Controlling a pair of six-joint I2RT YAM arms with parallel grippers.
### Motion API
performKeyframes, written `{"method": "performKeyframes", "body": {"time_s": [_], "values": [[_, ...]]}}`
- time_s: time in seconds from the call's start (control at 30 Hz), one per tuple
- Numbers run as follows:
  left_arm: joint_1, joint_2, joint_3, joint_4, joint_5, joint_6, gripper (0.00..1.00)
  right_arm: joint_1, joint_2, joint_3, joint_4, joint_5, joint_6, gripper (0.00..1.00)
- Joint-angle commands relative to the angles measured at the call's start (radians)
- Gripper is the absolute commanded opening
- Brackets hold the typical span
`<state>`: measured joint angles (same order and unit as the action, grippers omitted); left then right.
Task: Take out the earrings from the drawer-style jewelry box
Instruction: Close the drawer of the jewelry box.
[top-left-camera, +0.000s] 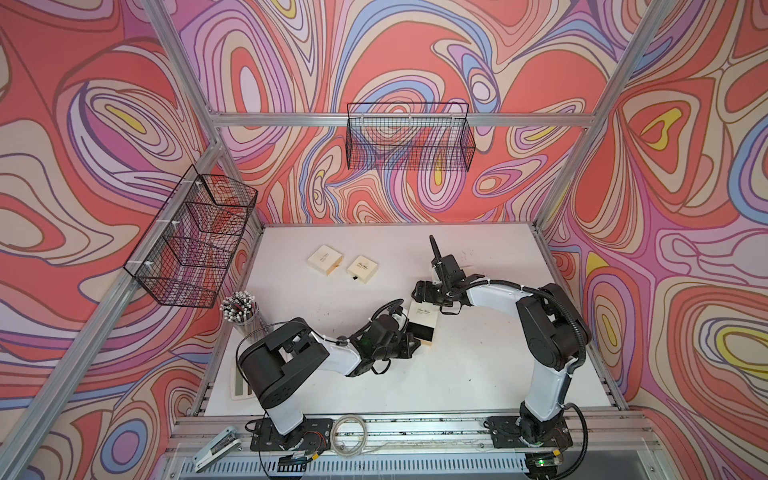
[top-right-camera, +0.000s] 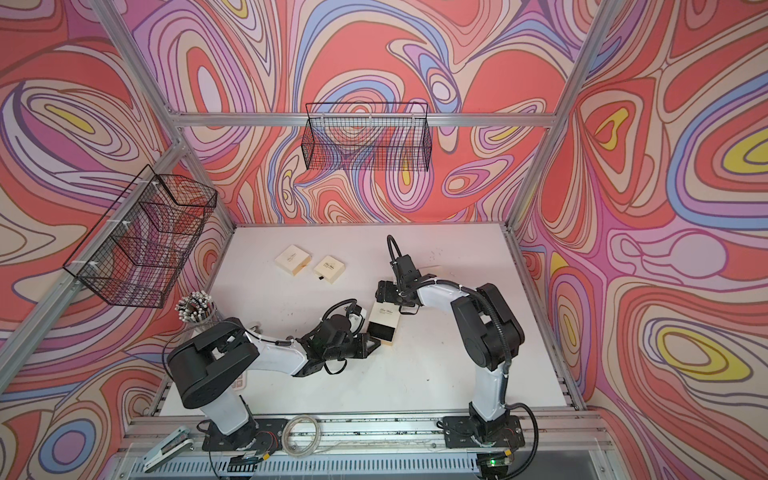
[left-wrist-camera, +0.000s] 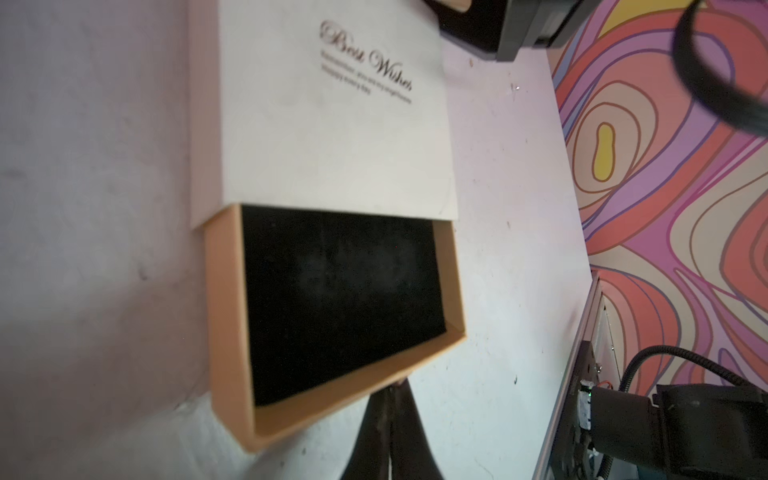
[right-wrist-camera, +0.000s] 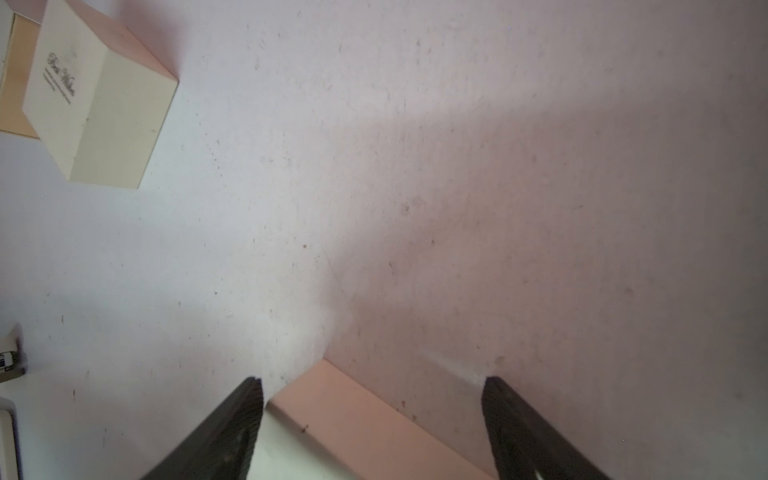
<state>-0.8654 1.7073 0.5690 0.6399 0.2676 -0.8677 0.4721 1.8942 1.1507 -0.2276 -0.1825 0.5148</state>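
The drawer-style jewelry box lies mid-table, a cream sleeve printed "Best Wishes". Its tan drawer is slid partway out towards the left arm and shows black velvet lining. The earrings are hidden; only a faint pale blur shows on the velvet. My left gripper is shut, its tips against the drawer's front wall; whether a tab is pinched I cannot tell. My right gripper is open at the sleeve's far end, a corner of it between the fingers.
Two more cream boxes lie at the back left; one of them appears in the right wrist view. A cup of pencils stands at the left edge. Wire baskets hang on the frame.
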Motion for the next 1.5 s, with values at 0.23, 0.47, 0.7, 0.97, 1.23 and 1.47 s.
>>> {"method": "performKeyframes", "body": {"time_s": [0.23,0.47,0.7,0.97,1.23,1.47], "values": [[-0.003,0.064,0.092,-0.012,-0.044,0.022,0.00,0.005,-0.031,-0.042,0.012,-0.031,0.007,0.86],[-0.004,0.092,0.122,-0.020,-0.059,0.041,0.00,0.013,-0.047,-0.049,0.011,-0.032,0.011,0.86],[-0.003,0.147,0.132,0.042,-0.086,0.071,0.00,0.013,-0.059,-0.066,0.031,-0.055,0.035,0.86],[-0.003,0.164,0.057,0.264,-0.080,0.091,0.00,0.013,-0.062,-0.072,0.039,-0.046,0.054,0.86],[-0.027,-0.016,-0.037,0.201,-0.088,0.103,0.00,0.013,-0.116,-0.044,-0.003,0.076,0.089,0.88],[-0.034,-0.319,-0.076,-0.180,-0.221,0.109,0.16,0.013,-0.283,-0.089,0.002,0.154,0.137,0.94]]}}
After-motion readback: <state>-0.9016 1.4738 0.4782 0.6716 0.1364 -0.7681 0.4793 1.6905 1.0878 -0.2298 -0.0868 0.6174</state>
